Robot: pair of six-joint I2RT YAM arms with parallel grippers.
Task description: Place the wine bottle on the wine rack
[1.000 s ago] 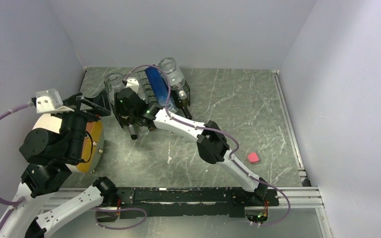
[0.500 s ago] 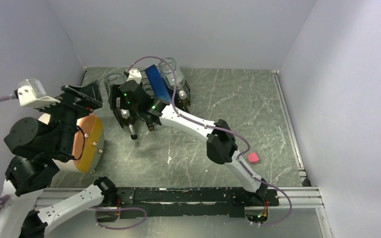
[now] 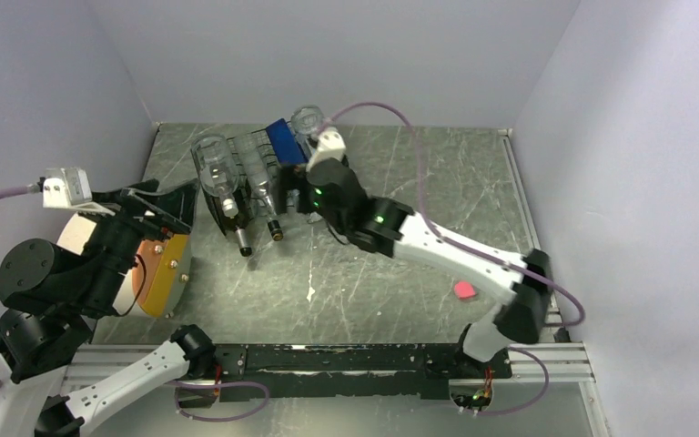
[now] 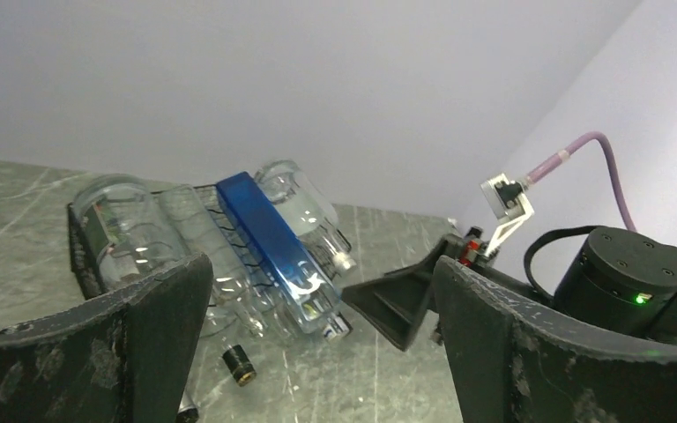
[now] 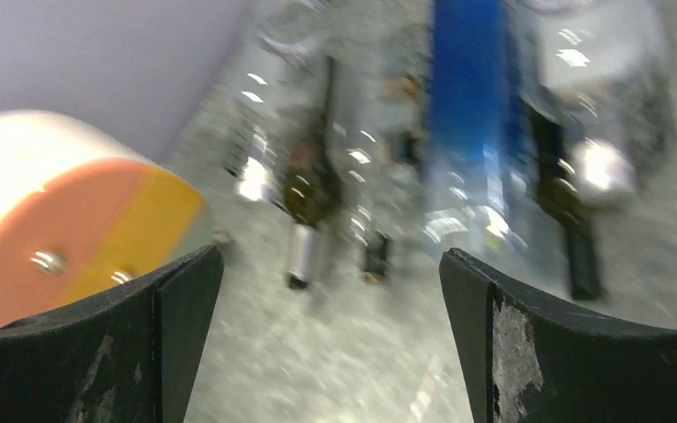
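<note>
The wine bottle (image 3: 221, 187) lies on the wine rack (image 3: 257, 143), neck toward the arms, just left of the nearer right pincer (image 5: 331, 263), which is wide open and empty like the left pincer (image 4: 322, 264).

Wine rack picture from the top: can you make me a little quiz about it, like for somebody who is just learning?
1. True or false: the blue bottle lies on the wine rack.
2. Where is the small pink thing? A) in the wine rack, B) on the table, away from the rack, C) between the left jaws.
3. Fill in the word: in the right wrist view, the right jaws stand ____ with nothing between them.

Key: 1 true. 2 B. 3 open.
</note>
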